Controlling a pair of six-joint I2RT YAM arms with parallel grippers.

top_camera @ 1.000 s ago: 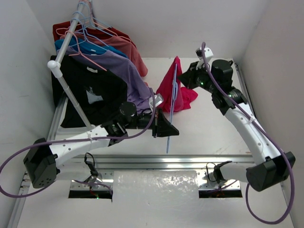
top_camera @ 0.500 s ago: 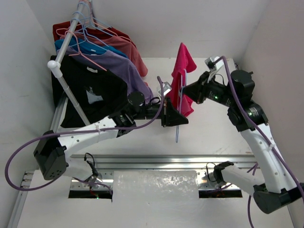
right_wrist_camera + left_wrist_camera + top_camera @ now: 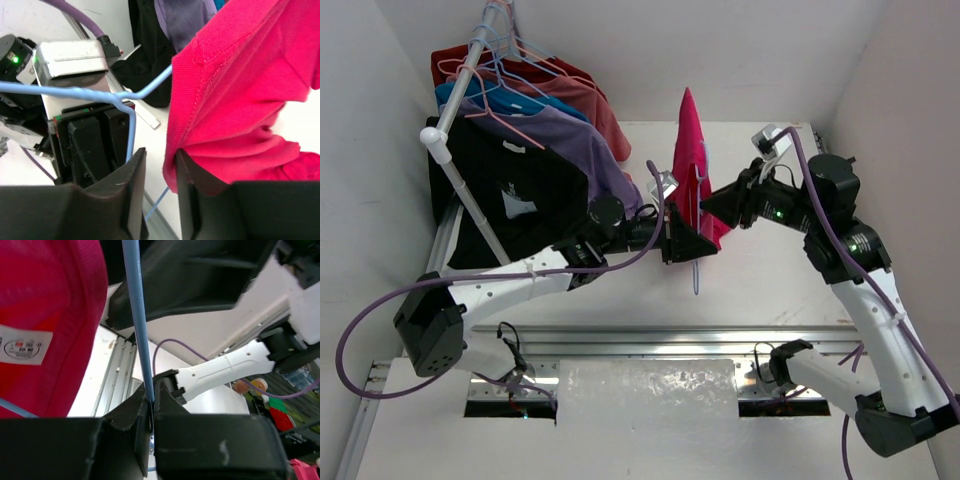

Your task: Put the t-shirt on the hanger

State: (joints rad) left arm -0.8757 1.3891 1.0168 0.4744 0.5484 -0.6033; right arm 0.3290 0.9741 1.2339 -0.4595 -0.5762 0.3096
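The magenta-red t-shirt (image 3: 690, 150) hangs in the air over the light-blue wire hanger (image 3: 696, 278), peaking toward the back wall. My left gripper (image 3: 688, 245) is shut on the hanger's wire (image 3: 136, 305) and holds it upright; the jaws (image 3: 151, 399) pinch the wire. The t-shirt and its white label (image 3: 22, 345) fill the left of that view. My right gripper (image 3: 712, 208) is beside the shirt's lower part. In the right wrist view its jaws (image 3: 160, 152) stand apart, with the t-shirt's hem (image 3: 240, 90) hanging in the gap against the right finger. The hanger (image 3: 100, 92) bends just left of it.
A clothes rail (image 3: 470, 75) at the back left carries several shirts on pink and blue hangers, including a black one (image 3: 520, 195) and a purple one (image 3: 575, 140) close to my left arm. A metal frame rail (image 3: 650, 335) runs along the table's front edge.
Both arms moved, with the hanger and shirt already in the air. In the last half second the shirt's peak shifted slightly left and the right gripper moved slightly away from it, toward the front.
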